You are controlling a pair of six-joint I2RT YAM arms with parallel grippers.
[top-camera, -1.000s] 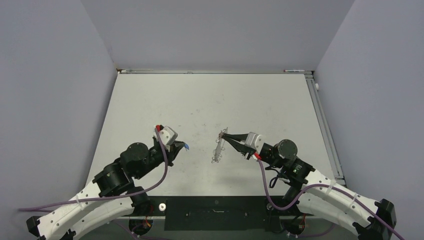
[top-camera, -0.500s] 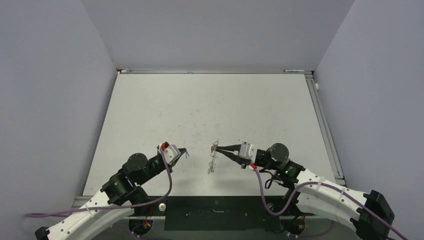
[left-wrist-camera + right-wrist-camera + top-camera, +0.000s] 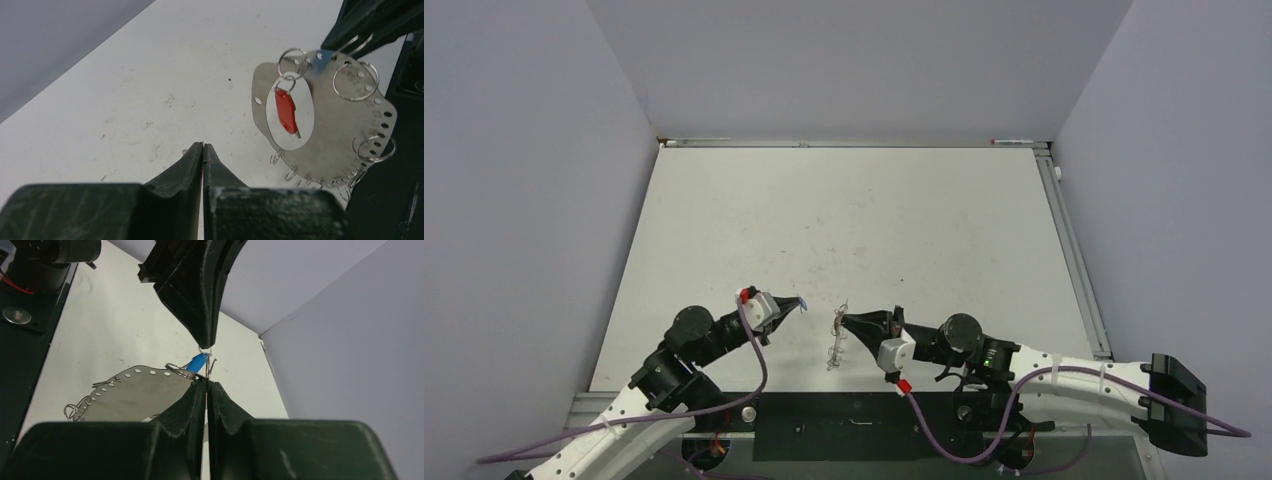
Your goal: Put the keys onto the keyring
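**Now for the blue key: one hung, one to go**

Well, start with the pale table [image 3: 844, 200]: nothing lies on it, and all the action is up in the air near its front edge. Both arms reach in toward each other. The right gripper [image 3: 848, 321] is clamped tight on the rim of the keyring [image 3: 345, 135], holding the flat silvery disc edge-up and clear of the surface. Facing it, a little way off, the left gripper [image 3: 792, 304] is pinched closed with the blue key [image 3: 197, 362] at its tip, apparently caught by the key's small ring.

And look at the middle opening of the keyring: the red key [image 3: 286, 111] hangs there off a small wire loop, so I'd call that half done. That puts us on the second key, in the approach, with key and ring near each other but not touching.

Next comes the fiddly part, as I read it. The left arm has to close the gap and line the blue key's eye up with a free wire loop [image 3: 355, 81] on the rim. The right arm needs to hold the disc dead steady, because the parts are tiny and any twist means a miss.
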